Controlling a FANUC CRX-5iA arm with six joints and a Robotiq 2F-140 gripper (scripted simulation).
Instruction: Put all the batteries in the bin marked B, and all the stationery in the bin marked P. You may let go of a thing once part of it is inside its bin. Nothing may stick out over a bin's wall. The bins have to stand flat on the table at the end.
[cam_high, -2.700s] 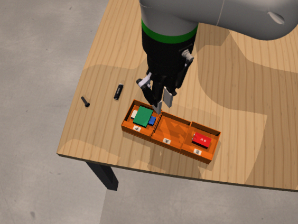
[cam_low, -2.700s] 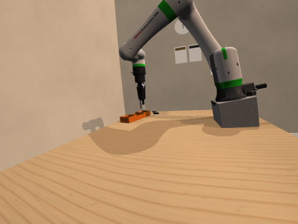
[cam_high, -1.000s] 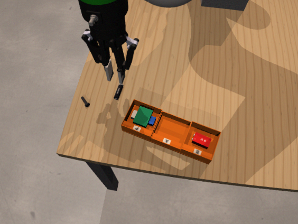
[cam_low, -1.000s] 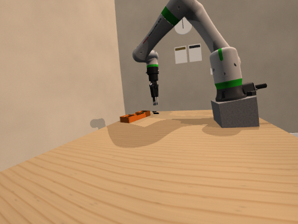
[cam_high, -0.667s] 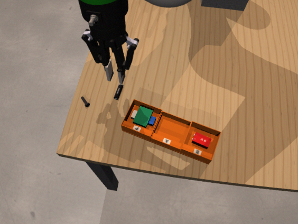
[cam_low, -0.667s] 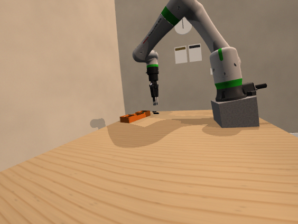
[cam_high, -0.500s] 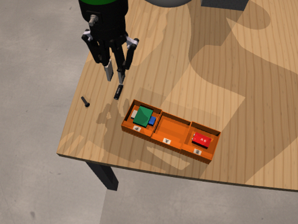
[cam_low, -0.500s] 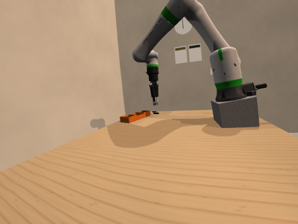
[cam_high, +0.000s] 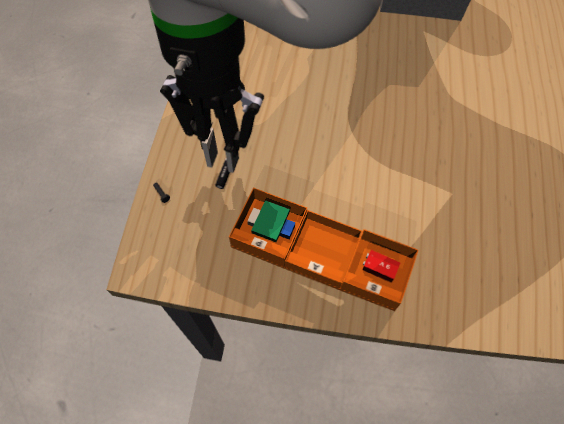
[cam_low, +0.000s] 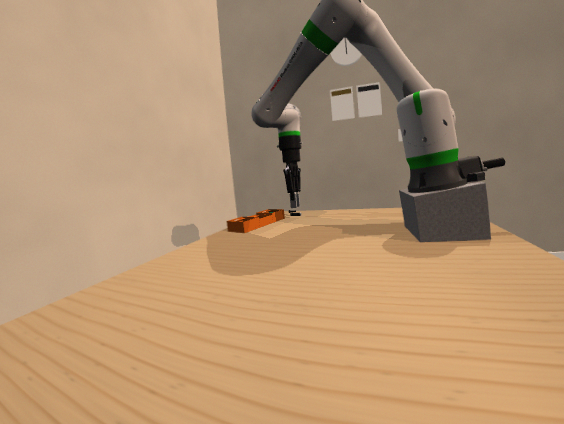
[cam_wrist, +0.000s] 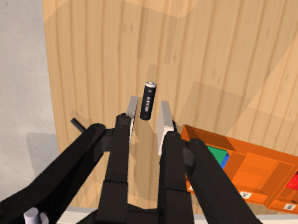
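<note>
Our gripper (cam_wrist: 148, 122), fingers partly apart and holding nothing, hangs over the black battery (cam_wrist: 148, 100) lying on the desk (cam_high: 400, 150) near the P bin (cam_high: 240, 239). If we descend off-centre, a fingertip could strike it and, we judge, roll it towards the desk's edge.

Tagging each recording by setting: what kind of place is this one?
Probably a robot test cell or lab: one arm on a grey block pedestal, a bare wooden table with labelled orange sorting bins, plain walls with posted sheets.
</note>
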